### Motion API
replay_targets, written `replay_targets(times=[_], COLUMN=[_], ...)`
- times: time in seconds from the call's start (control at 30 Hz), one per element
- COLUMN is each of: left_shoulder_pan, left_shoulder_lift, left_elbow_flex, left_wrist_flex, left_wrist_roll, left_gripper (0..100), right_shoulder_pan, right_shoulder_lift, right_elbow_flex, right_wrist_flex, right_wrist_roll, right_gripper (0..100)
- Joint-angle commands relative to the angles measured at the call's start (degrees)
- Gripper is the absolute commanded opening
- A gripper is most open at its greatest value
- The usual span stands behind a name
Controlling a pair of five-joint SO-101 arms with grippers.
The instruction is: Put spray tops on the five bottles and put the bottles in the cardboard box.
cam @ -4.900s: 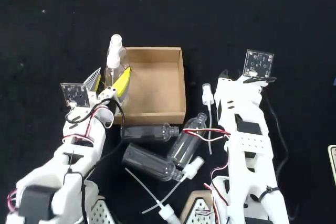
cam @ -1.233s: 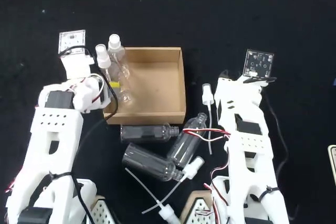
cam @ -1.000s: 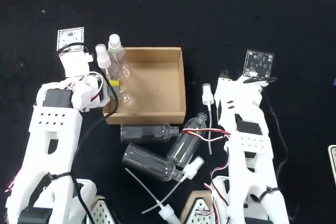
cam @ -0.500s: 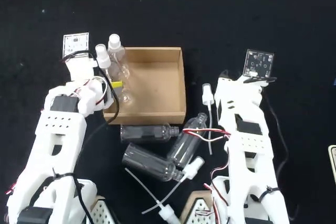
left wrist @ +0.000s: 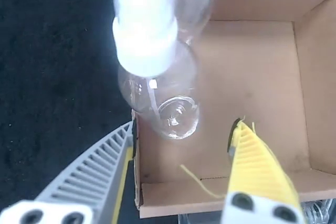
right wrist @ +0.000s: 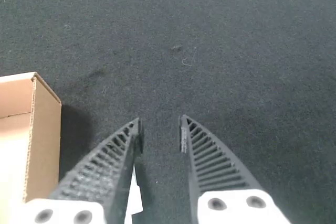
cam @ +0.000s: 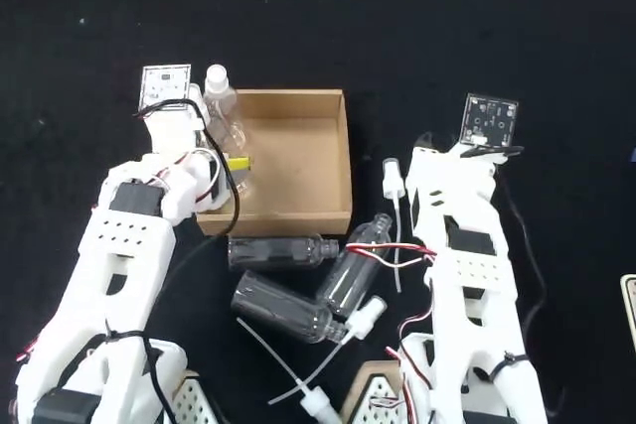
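A black cloth [cam: 298,37] covered the table, and the cardboard box [cam: 278,222] sat open on it between the two arms. Inside the box, against its left wall, stood a clear bottle [left wrist: 157,93] with a white spray top [left wrist: 144,24] on it. A second capped bottle [left wrist: 194,3] stood touching it in the box's far left corner. The left gripper [left wrist: 184,125] hung above the box's left wall with its fingers spread wide, the grey finger [left wrist: 100,171] outside the box and the yellow finger [left wrist: 252,166] inside it, holding nothing. The right gripper [right wrist: 160,127] rested low over the cloth to the right of the box, its fingers parted by a narrow gap with nothing between them. A loose spray top [cam: 394,181] with its tube lay just beside the box's right wall. Three uncapped bottles lay on their sides just in front of the box: one [cam: 278,250] along the front wall, one [cam: 356,263] slanting off the box's front right corner, and one [cam: 283,307] nearer the arm bases. Two more spray tops [cam: 366,315] [cam: 318,404] lay beyond those.
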Motion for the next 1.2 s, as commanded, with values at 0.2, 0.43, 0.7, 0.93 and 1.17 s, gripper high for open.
replay_targets(times=[0.2,0.43,0.7,0.93,1.17], left_shoulder_pan=[0.6,0.5,0.4,0.4,0.4], left_shoulder_lift=[-0.9,-0.9,-0.4,-0.6,-0.7], left_elbow_flex=[-1.1,-0.6,-0.9,2.9,3.2], left_wrist_flex=[-0.9,-4.0,-4.2,-10.4,-10.4], left_wrist_roll=[-0.4,-0.5,-1.7,-3.4,-3.4], left_gripper=[28,28,28,28,28], right_shoulder_pan=[-0.3,-0.3,-0.3,-0.3,-0.3], right_shoulder_lift=[0.3,0.3,0.2,0.2,0.2], right_elbow_flex=[-0.6,-0.6,-0.6,-0.6,-0.6], right_wrist_flex=[-1.7,-1.7,-1.7,-1.7,-1.7], right_wrist_roll=[0.5,0.5,0.5,0.5,0.5], right_gripper=[10.2,10.2,10.2,10.2,10.2])
